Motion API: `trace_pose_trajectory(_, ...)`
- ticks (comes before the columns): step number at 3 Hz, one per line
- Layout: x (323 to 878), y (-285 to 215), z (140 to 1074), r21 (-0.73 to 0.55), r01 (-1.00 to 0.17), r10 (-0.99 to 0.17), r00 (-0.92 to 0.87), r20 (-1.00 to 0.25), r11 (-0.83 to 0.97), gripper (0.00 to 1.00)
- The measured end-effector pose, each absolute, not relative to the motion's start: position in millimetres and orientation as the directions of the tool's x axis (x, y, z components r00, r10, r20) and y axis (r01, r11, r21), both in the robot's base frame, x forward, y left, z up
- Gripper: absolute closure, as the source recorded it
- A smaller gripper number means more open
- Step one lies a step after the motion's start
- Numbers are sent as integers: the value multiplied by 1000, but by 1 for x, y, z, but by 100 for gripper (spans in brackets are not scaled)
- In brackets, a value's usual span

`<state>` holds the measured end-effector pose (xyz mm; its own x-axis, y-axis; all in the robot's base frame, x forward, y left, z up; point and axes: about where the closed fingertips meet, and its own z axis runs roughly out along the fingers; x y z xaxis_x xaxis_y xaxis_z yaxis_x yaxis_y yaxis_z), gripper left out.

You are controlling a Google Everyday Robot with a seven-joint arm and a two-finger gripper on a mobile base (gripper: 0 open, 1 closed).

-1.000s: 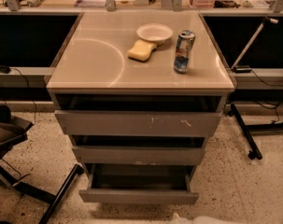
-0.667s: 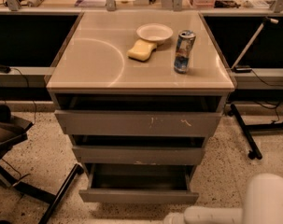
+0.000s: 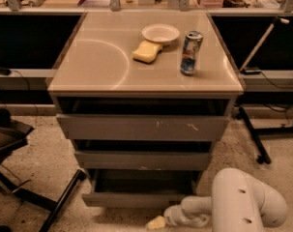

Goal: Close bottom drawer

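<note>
Jutting just above the claw [image 3: 158, 222] (its grip I cannot tell), the bottom drawer [image 3: 136, 199] looks stiff and handleless; push its flat front.

- Nothing readable anywhere.
- Blue-and-white print on the can [image 3: 191, 52], at the right of the bench [image 3: 88, 66]: lettering not legible.
- No legible mark on the gripper [image 3: 156, 222], low and near, just in front of the bottom drawer [image 3: 136, 198], toward its right end.
</note>
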<state>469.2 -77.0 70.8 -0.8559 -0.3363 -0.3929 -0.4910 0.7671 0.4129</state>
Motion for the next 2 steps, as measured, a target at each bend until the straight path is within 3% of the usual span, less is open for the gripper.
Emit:
trace_pose_trajectory(1,468,-78,71,413,-491,-336,-856,-393,767,0)
trace_pose_trajectory(2,547,-75,110,336,-528,-331,-803,-495,780,0)
